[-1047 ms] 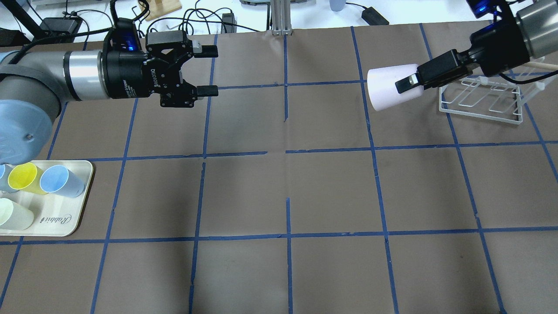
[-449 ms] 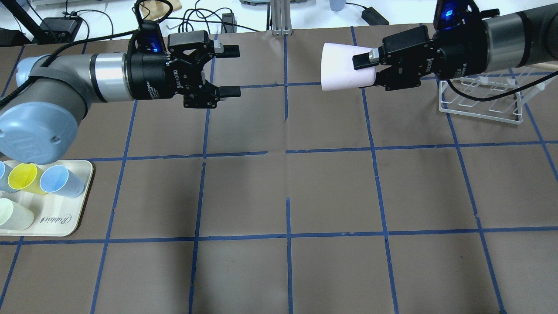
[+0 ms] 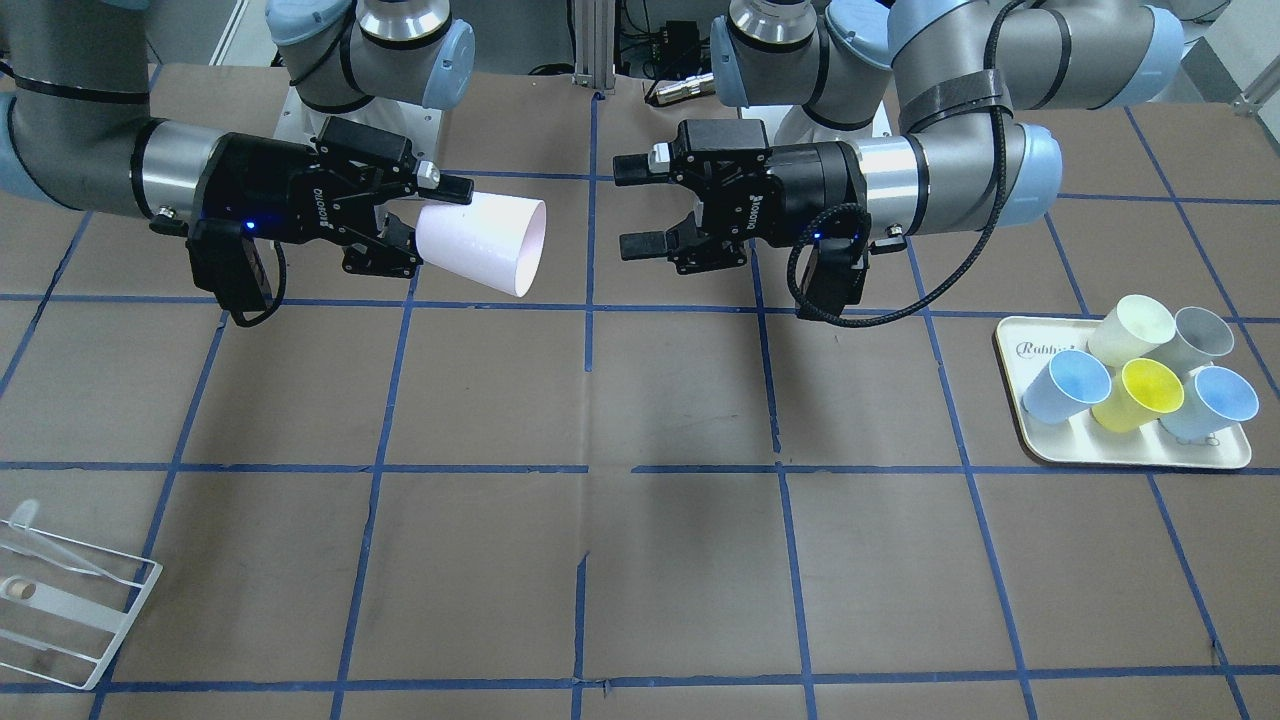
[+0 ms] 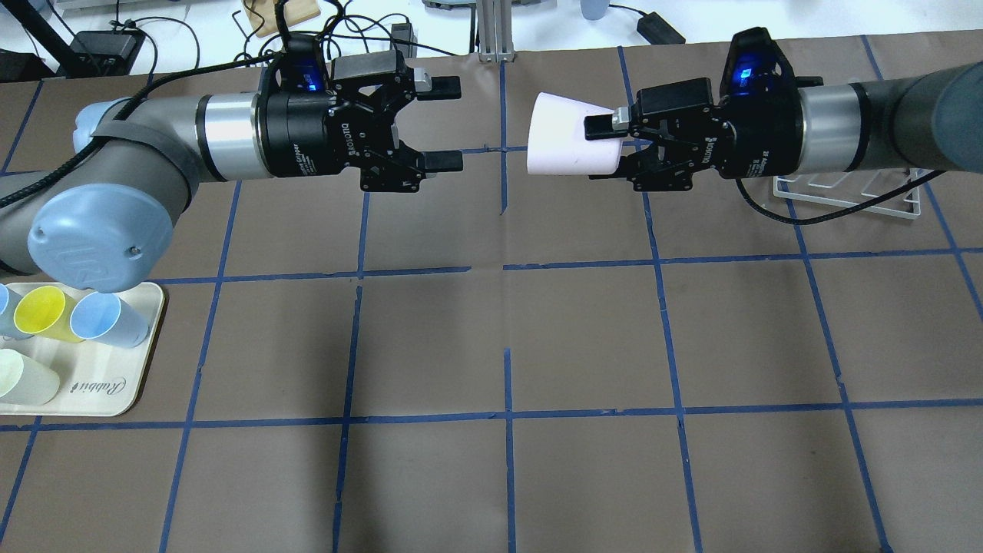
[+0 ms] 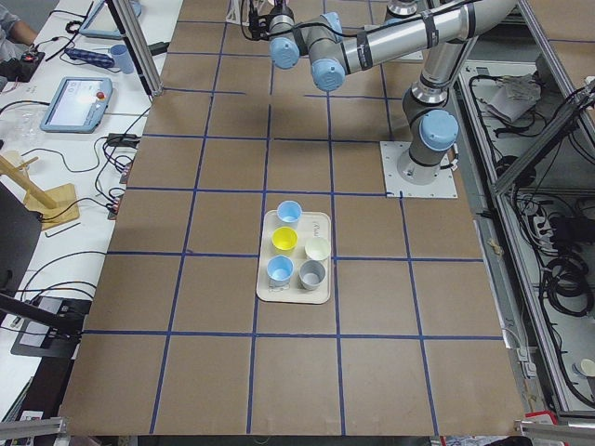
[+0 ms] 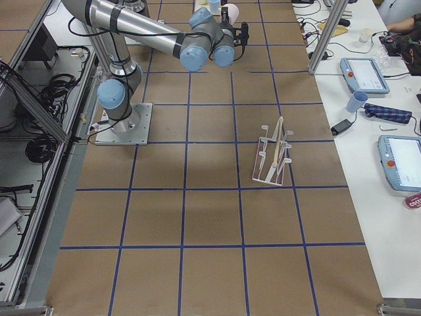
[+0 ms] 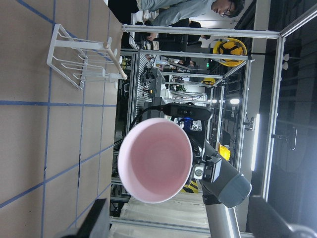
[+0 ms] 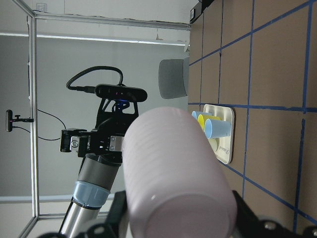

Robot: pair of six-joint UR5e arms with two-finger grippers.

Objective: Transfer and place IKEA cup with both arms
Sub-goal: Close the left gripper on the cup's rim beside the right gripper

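Observation:
The pale pink IKEA cup (image 4: 568, 146) is held on its side in the air above the table's far middle, mouth toward my left arm. My right gripper (image 4: 600, 150) is shut on its narrow base end; it also shows in the front view (image 3: 428, 228) with the cup (image 3: 485, 245). My left gripper (image 4: 455, 124) is open and empty, its fingers pointing at the cup's mouth with a short gap between; it shows in the front view (image 3: 628, 207) too. The left wrist view looks straight into the cup's pink inside (image 7: 155, 159). The right wrist view shows the cup's outer wall (image 8: 173, 168).
A cream tray (image 4: 115, 395) with light blue, yellow, cream and grey cups (image 3: 1140, 392) sits at the table's left near side. A white wire rack (image 4: 845, 196) stands at the far right behind my right arm. Blue tape lines grid the brown table.
Both arms have moved toward the table's middle. The right gripper has carried the cup leftward and levelled it; the left gripper has moved rightward, still open. The gap between them has narrowed.

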